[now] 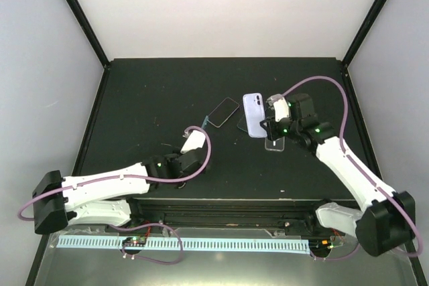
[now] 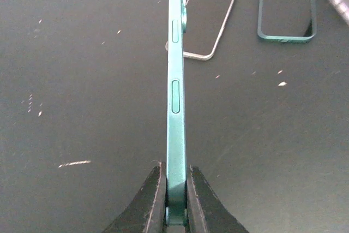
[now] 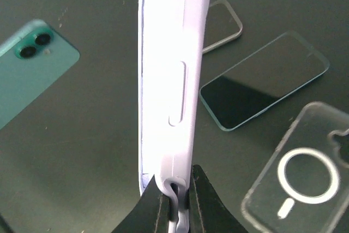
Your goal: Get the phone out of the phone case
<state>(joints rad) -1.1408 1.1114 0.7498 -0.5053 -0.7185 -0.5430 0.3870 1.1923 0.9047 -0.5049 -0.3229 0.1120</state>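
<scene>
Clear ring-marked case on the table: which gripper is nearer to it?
Right. The right gripper hangs just beyond the clear case; the left gripper sits well off to its left.

Left gripper (image 2: 175, 189) clamped; right gripper (image 3: 177, 192) clamped.

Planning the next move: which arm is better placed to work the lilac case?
Right, probably: its jaws clamp the empty lilac case; the left arm's jaws are full with a bare green phone.

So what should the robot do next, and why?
Probably lower the left hand and lay the green phone on the table. That phone is bare and pinched on edge, with the green case lying empty beyond. The right hand grips the empty purple case.
</scene>
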